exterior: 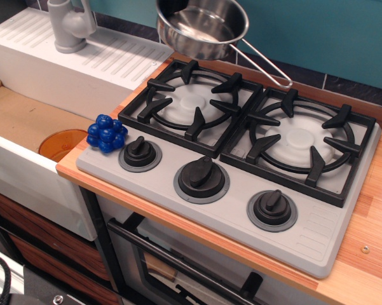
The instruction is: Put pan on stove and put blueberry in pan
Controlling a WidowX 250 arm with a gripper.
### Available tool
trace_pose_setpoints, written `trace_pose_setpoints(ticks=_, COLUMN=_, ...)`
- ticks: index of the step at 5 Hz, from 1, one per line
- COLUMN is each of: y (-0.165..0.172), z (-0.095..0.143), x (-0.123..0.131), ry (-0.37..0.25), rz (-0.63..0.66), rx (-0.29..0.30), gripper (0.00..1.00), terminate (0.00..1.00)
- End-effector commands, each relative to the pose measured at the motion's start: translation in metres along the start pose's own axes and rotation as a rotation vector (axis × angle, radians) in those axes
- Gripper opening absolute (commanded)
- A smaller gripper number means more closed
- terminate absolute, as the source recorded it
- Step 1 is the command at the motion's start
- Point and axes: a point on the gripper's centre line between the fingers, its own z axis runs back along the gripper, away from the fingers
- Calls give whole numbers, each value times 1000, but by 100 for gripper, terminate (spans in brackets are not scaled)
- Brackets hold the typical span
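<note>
Single view, looking down on the counter from the front.

The pan (202, 27) is hanging in the air at the top of the frame, above the back edge of the left grate (192, 103), not touching it. It is tilting slightly, its open side showing, and its wire-loop handle (264, 63) is reaching down and to the right over the gap between the two grates. The gripper itself is lying almost wholly out of frame; only a dark patch is showing at the pan's far rim, so the fingers and their state cannot be told.

The blueberry (106, 133) is sitting well below and left of the pan, on the front-left corner of the stove (318, 234), just beside the leftmost knob (140, 152). The right grate (299, 143) is standing bare.

The stove is resting on a wooden countertop (368, 254). A white sink unit (82, 67) with a grey faucet (70, 25) is lying to the left, and an orange disc (58, 143) is showing in the basin beside the blueberry. A teal wall (343, 32) is running behind, and an oven door (178, 267) is showing beneath.
</note>
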Motion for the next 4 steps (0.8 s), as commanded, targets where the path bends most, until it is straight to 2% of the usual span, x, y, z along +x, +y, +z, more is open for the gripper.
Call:
trace_pose_setpoints(ticks=1, y=21, z=-10, x=-1, ry=-81, rz=29, rx=7, gripper=0, terminate=0)
trace_pose_setpoints(ticks=3, y=22, z=-43, x=-3, ry=-107, rz=38, rx=-20, gripper=0, terminate=0)
trace_pose_setpoints(ticks=4, y=20, z=-54, x=-4, ry=-131, rz=49, rx=-15, gripper=0, terminate=0)
